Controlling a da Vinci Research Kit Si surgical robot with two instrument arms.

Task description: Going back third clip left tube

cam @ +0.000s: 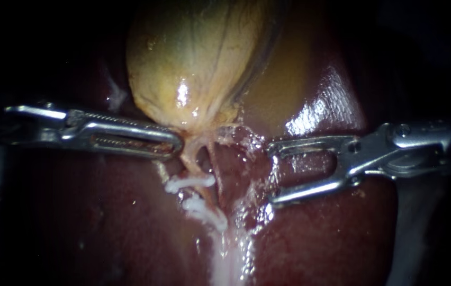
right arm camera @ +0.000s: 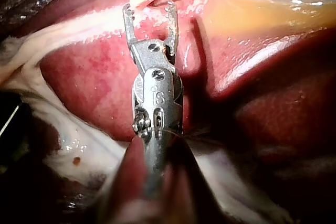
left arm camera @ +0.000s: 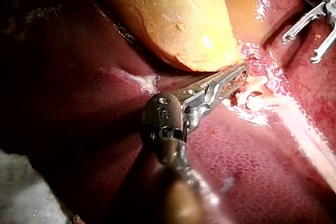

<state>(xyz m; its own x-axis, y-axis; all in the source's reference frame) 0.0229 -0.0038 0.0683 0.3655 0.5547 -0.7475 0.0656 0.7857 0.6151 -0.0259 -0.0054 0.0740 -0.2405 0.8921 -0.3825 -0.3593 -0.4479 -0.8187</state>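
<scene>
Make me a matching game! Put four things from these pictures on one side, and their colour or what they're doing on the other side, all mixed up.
Things:
1. gallbladder
2. liver
3. clips
4. right instrument

Descriptions:
A. dark red and shiny
B. jaws open, holding nothing
C. white, sitting on the tube
D. yellowish and bulging

Right pairs: 1-D, 2-A, 3-C, 4-B.

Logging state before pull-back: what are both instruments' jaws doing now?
Left instrument: shut on the neck of the gallbladder.
Right instrument: open, holding nothing.
</scene>
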